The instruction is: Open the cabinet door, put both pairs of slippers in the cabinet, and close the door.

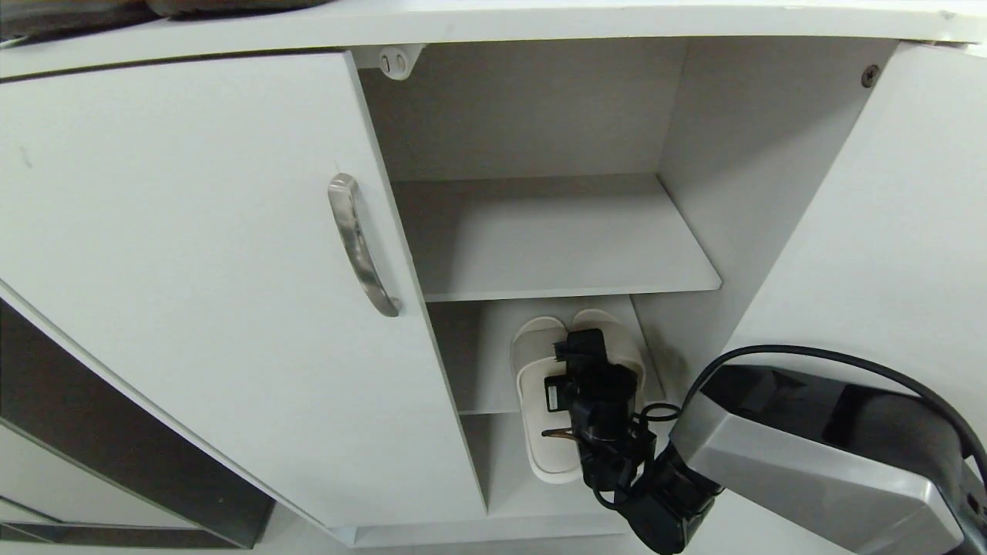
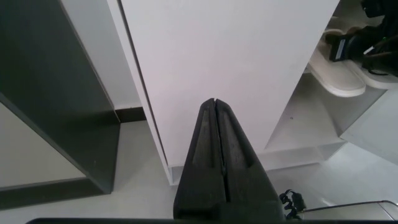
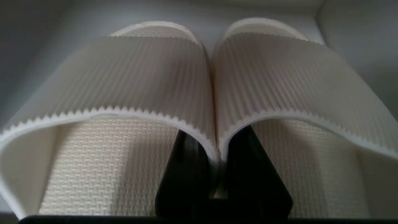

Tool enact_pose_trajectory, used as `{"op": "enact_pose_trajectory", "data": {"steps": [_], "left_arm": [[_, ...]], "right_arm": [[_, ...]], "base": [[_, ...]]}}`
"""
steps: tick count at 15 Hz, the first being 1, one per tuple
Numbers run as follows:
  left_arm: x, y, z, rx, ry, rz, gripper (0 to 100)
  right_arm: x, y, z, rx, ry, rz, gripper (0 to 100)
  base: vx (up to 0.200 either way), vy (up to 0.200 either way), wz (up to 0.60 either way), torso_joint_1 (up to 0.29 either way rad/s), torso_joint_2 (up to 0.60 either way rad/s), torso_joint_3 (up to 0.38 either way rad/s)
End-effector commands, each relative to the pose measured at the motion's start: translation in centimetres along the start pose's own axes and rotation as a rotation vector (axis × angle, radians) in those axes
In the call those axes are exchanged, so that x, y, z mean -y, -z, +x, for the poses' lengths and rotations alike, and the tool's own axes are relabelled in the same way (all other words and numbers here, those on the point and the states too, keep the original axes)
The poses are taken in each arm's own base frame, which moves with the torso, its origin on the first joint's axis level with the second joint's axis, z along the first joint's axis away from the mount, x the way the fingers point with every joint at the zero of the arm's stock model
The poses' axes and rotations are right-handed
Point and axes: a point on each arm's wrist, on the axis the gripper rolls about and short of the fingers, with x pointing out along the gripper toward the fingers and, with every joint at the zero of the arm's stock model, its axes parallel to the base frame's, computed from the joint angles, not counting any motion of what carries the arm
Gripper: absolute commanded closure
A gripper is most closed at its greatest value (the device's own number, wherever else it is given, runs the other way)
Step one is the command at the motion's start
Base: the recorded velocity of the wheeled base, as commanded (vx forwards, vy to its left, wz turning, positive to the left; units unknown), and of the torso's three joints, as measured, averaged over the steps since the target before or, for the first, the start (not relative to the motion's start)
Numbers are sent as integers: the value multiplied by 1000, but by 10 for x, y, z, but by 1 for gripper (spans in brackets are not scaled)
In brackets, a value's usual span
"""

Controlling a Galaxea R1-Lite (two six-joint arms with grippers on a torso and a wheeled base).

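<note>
The white cabinet (image 1: 540, 19) stands with its left door (image 1: 193, 270) closed. That door's curved metal handle (image 1: 358, 247) sits at about 9 o'clock from the middle of the head view. The right door (image 1: 887, 231) is swung wide open at 3 o'clock. Inside the open half, an upper shelf (image 1: 555, 239) lies near the centre and a lower shelf (image 1: 478, 362) is below it toward 6 o'clock. One pair of white slippers (image 1: 540, 432) rests on that lower shelf at about 5 o'clock, side by side and touching. Their toes point into the cabinet and their heel ends hang out past the shelf's front edge. The right gripper (image 1: 582, 370) comes in from 4 o'clock and lies over the pair. In the right wrist view the right gripper (image 3: 216, 177) has one black finger (image 3: 186, 168) inside each slipper, and the two are clamped on the adjoining inner edges of the ribbed straps of the slippers (image 3: 124, 81). The left gripper (image 2: 214, 149) hangs low in front of the closed left door (image 2: 230, 50), its fingers pressed together on nothing. The slippers (image 2: 339, 78) and the right gripper (image 2: 373, 43) are visible beyond the door's edge.
</note>
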Motion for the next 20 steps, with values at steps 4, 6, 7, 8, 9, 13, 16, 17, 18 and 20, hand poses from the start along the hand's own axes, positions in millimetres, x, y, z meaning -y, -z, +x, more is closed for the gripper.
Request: {"op": "enact_pose_trajectory", "data": {"steps": [4, 6, 7, 8, 9, 13, 16, 17, 18, 20], "left_arm": [[0, 0, 0, -1, 0, 0, 100], [0, 0, 0, -1, 0, 0, 100], [0, 0, 0, -1, 0, 0, 100], [0, 0, 0, -1, 0, 0, 100], [0, 0, 0, -1, 0, 0, 100], [0, 0, 0, -1, 0, -1, 100], [0, 0, 0, -1, 0, -1, 100], [0, 0, 0, -1, 0, -1, 100], [0, 0, 0, -1, 0, -3, 100], [0, 0, 0, -1, 0, -3, 100]], "right_arm": [[-2, -13, 24, 24, 25, 43, 100], [-7, -20, 32, -6, 17, 71, 100], [-10, -24, 37, -13, 12, 72, 100], [-10, -28, 46, -10, 22, 75, 100], [-11, -31, 52, -6, 29, 78, 100], [-11, -30, 68, -7, 49, 77, 100], [-10, -28, 70, -12, 52, 73, 100], [-10, -28, 70, -12, 52, 73, 100], [-11, -28, 71, -12, 51, 73, 100], [-11, -28, 71, -16, 52, 70, 100]], "base": [[0, 0, 0, 0, 0, 0], [0, 0, 0, 0, 0, 0], [0, 0, 0, 0, 0, 0], [0, 0, 0, 0, 0, 0], [0, 0, 0, 0, 0, 0], [0, 0, 0, 0, 0, 0], [0, 0, 0, 0, 0, 0], [0, 0, 0, 0, 0, 0], [0, 0, 0, 0, 0, 0], [0, 0, 0, 0, 0, 0]]}}
